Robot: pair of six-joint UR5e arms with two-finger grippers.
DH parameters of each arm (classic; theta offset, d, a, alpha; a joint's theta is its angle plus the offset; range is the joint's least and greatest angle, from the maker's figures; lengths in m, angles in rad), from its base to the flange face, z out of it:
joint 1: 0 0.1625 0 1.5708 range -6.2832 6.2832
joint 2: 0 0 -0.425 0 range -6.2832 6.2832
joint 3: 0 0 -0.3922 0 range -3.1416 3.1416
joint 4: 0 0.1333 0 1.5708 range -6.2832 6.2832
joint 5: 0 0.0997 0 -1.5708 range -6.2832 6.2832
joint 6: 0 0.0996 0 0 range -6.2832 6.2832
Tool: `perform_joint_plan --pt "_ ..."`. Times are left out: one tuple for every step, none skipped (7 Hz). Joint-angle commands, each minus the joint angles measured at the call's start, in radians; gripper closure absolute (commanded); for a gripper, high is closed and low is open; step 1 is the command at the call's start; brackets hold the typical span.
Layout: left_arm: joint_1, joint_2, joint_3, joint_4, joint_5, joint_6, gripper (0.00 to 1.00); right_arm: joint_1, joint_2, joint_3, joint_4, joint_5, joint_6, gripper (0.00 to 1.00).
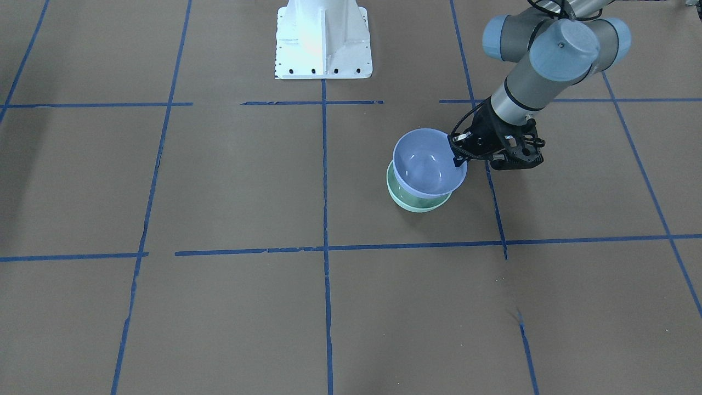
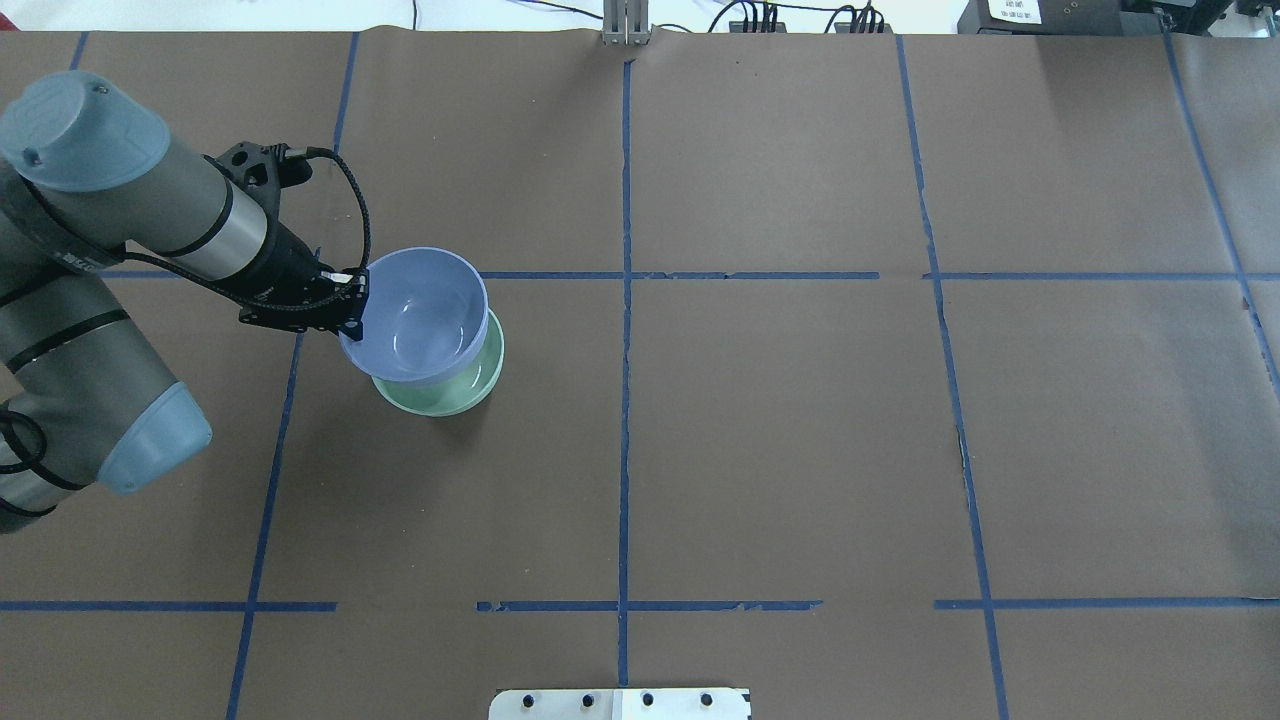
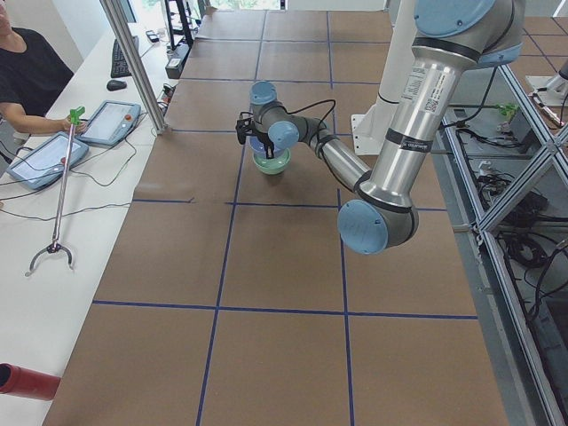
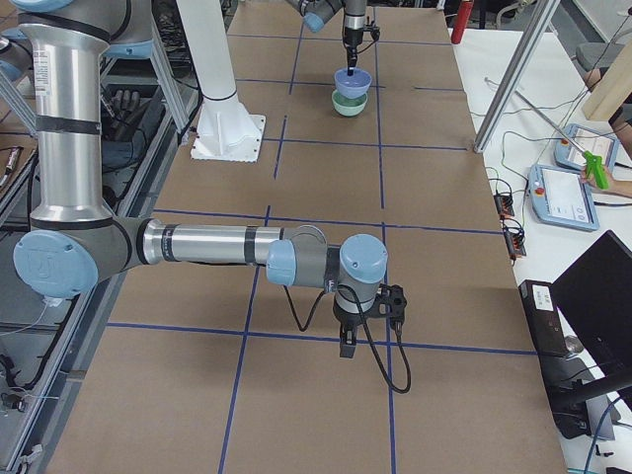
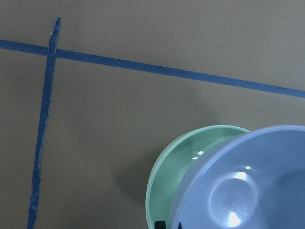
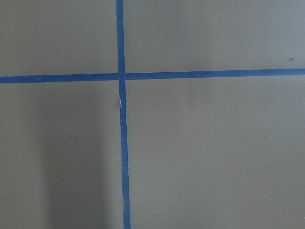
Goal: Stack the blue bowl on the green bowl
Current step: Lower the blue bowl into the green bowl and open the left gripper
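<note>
The blue bowl fills the left wrist view's lower right corner, cut off by the frame. It sits over the green bowl, whose inner wall shows plainly here. From overhead, the left gripper pinches the blue bowl's rim (the arm's side); whether the bowls touch is unclear. The right gripper, far from the green bowl, appears in one side view only, its jaws open. Two bowls, two arms.

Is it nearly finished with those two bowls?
Nearly. Done: the left pincer grips the blue bowl by its rim. In hand: it holds it over the green bowl, slightly off-centre. Left: settle it inside and let go; whether they touch yet is unclear.
</note>
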Motion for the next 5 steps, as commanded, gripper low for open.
perform_joint_plan --pt "0.009 0.002 0.036 -0.062 0.003 0.001 0.01 -0.001 0.000 0.000 0.000 0.000 0.000 0.00" --pt "0.009 0.010 0.036 -0.078 0.002 0.004 0.00 0.000 0.000 0.000 0.000 0.000 0.000 0.00" --pt "0.009 0.016 0.033 -0.078 0.002 0.004 0.00 -0.001 0.000 0.000 0.000 0.000 0.000 0.00" --pt "0.009 0.017 0.024 -0.078 0.004 0.004 0.00 0.000 0.000 0.000 0.000 0.000 0.000 0.00" --pt "0.005 0.014 0.012 -0.078 0.005 0.005 0.00 -0.001 0.000 0.000 0.000 0.000 0.000 0.00"
